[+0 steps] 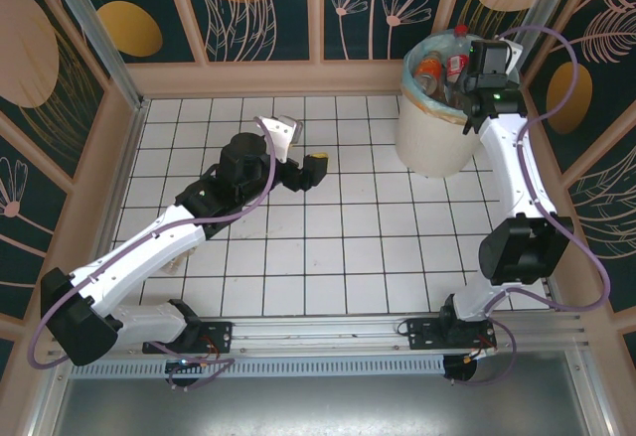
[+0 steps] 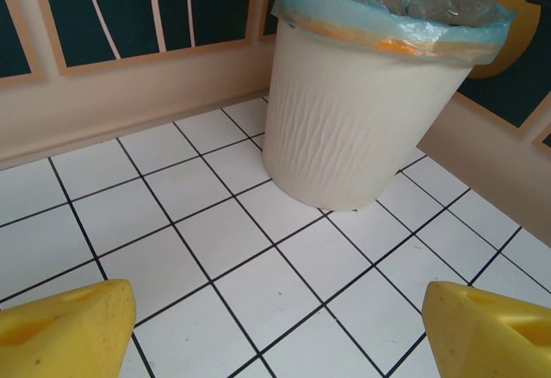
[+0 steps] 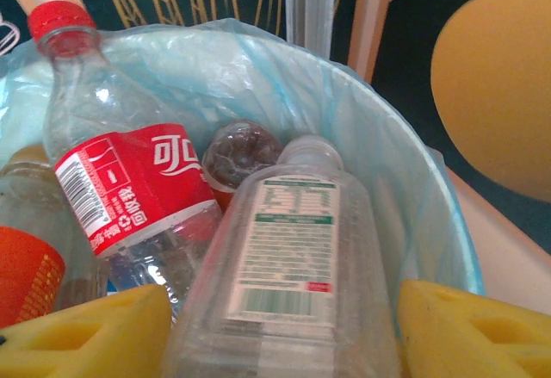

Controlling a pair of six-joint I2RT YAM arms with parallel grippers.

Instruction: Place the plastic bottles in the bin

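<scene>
The cream-white bin (image 1: 432,143) with a teal liner stands at the far right of the tiled floor. My right gripper (image 1: 479,86) hovers over its rim. In the right wrist view its yellow fingers (image 3: 95,335) stand wide apart around a clear bottle with a green-printed label (image 3: 293,257). That bottle looks blurred, and a strip of liner shows beside it. A red-labelled bottle (image 3: 129,189), an orange-labelled one (image 3: 26,275) and a dark bottle base (image 3: 241,154) lie in the bin. My left gripper (image 1: 301,150) is open over bare tiles, left of the bin (image 2: 362,120).
Wooden walls with dark floral panels close in the floor at the back (image 1: 268,73) and at both sides. The bin stands close to the back right corner. White tiles (image 2: 250,249) stretch between my left gripper (image 2: 280,335) and the bin.
</scene>
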